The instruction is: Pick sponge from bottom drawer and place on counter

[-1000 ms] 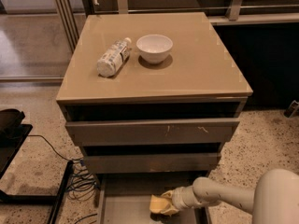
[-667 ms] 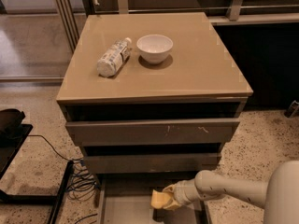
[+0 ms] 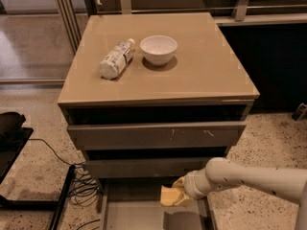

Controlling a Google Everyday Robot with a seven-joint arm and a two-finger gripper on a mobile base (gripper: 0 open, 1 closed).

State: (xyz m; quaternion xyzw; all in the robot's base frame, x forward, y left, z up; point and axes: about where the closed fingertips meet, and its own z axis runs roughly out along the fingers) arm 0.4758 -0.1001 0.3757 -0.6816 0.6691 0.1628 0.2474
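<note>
The claw grips the sponge just above the bottom drawer; rising straight up, it could catch the middle drawer and drop the sponge before reaching the surface

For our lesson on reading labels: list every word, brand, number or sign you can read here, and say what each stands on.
Plastic bottle lying on the counter: label with dark print, too blurred to read.
White bowl: no text.
Middle drawer front: pale scuffs only, no letters.
Pincer, low over the bottom drawer at the sponge: no markings visible.
Nothing here can be read.
</note>
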